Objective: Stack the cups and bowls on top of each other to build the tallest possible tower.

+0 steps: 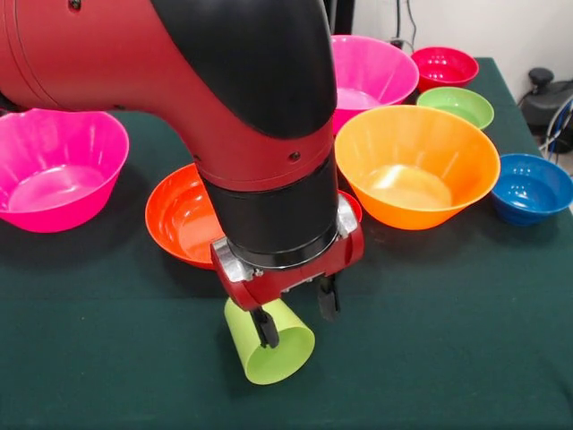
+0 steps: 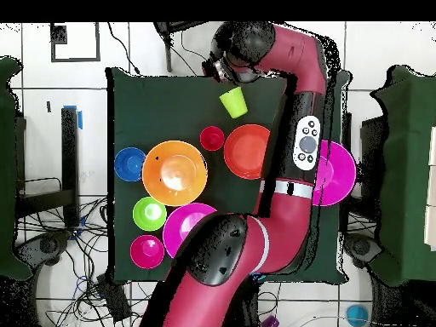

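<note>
Gripper (image 1: 294, 319) hangs at lower centre of front view, jaws spread wide above the tipped lime green cup (image 1: 269, 346) on the table (image 1: 466, 340), so best centre them on the wall before closing, then carry toward orange bowl (image 1: 416, 164).

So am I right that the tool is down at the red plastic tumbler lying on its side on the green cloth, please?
Not quite: the front view shows the tool above a lime green plastic tumbler, not a red one. It does lie on its side on the green cloth.
</note>
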Robot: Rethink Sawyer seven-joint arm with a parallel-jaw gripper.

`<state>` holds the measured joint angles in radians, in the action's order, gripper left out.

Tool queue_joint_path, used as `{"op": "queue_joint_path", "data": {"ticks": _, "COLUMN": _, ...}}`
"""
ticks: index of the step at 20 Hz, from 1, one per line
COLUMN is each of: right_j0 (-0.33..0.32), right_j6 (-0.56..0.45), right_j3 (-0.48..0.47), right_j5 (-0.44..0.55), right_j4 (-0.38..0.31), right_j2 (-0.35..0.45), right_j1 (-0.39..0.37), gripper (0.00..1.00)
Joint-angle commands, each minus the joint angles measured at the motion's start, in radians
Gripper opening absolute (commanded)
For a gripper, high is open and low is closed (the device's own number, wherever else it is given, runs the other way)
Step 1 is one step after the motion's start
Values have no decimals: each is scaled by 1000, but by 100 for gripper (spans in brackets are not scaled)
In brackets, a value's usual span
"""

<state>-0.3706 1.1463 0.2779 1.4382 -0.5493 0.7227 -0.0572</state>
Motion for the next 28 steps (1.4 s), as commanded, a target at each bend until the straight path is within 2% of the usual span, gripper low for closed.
{"op": "queue_joint_path", "data": {"ticks": 1, "right_j0": -9, "right_j6": -352, "right_j3": 47, "right_j5": 96, "right_j4": -91, "right_j2": 70, "right_j1": 83, "gripper": 100}}
{"op": "queue_joint_path", "data": {"ticks": 9, "right_j0": -13, "right_j6": -371, "right_j3": 41, "right_j5": 115, "right_j4": -85, "right_j2": 124, "right_j1": 118, "gripper": 100}}
{"op": "queue_joint_path", "data": {"ticks": 15, "right_j0": -18, "right_j6": -375, "right_j3": 50, "right_j5": 113, "right_j4": -99, "right_j2": 106, "right_j1": 119, "gripper": 100}}
{"op": "queue_joint_path", "data": {"ticks": 22, "right_j0": -4, "right_j6": -396, "right_j3": 9, "right_j5": 172, "right_j4": -212, "right_j2": 84, "right_j1": 122, "gripper": 100}}
{"op": "queue_joint_path", "data": {"ticks": 26, "right_j0": 1, "right_j6": -404, "right_j3": -14, "right_j5": 228, "right_j4": -305, "right_j2": 81, "right_j1": 119, "gripper": 100}}
{"op": "queue_joint_path", "data": {"ticks": 28, "right_j0": 5, "right_j6": -409, "right_j3": -28, "right_j5": 251, "right_j4": -351, "right_j2": 104, "right_j1": 118, "gripper": 100}}
